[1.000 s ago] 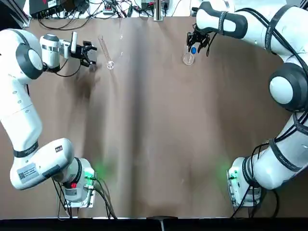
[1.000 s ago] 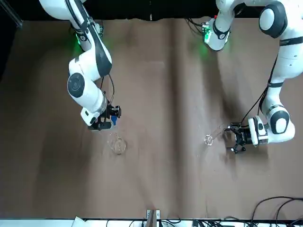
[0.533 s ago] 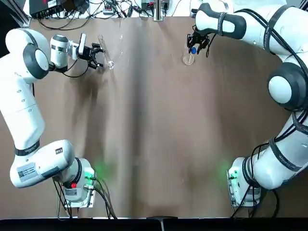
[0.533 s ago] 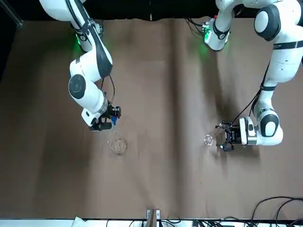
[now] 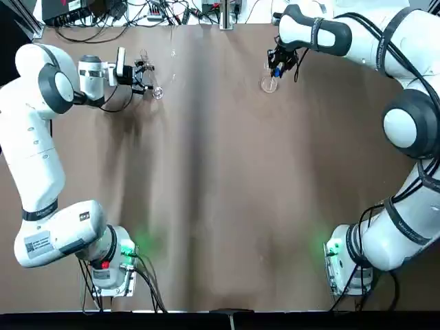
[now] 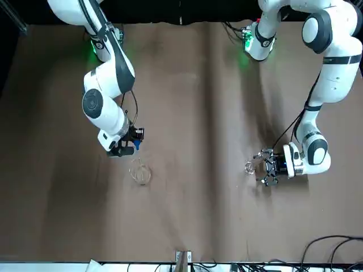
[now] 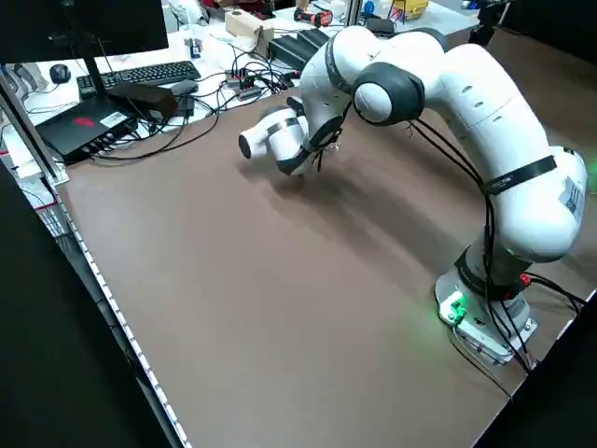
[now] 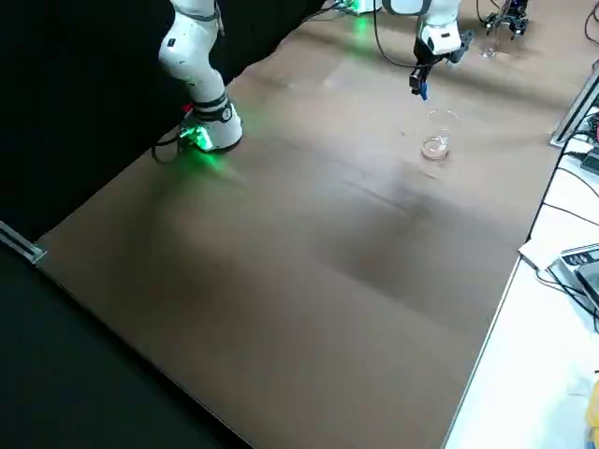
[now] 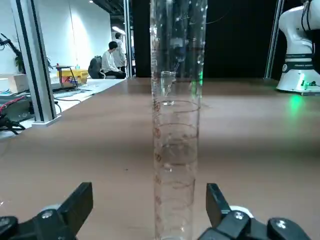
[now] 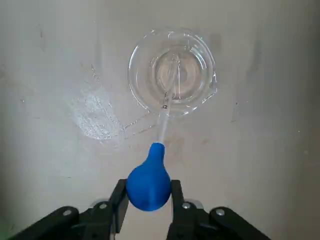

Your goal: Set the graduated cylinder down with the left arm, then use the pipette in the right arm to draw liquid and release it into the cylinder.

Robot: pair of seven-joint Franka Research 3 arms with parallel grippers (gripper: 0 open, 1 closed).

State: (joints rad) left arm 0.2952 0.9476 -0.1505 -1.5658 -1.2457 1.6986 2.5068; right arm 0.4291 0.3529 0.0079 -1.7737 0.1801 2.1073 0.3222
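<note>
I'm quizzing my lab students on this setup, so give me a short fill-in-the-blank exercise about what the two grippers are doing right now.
1. The bulb of the pipette is coloured ____.
2. The pipette's tip points down into the ____, held by the right gripper.
3. The left gripper is ____, its fingers apart on either side of the cylinder.
4. The cylinder stands ____ on the table.

Missing words: blue; beaker; open; upright

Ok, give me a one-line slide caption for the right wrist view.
Right pincer pinching the pipette's blue bulb, tip reaching into the clear beaker below.
</note>
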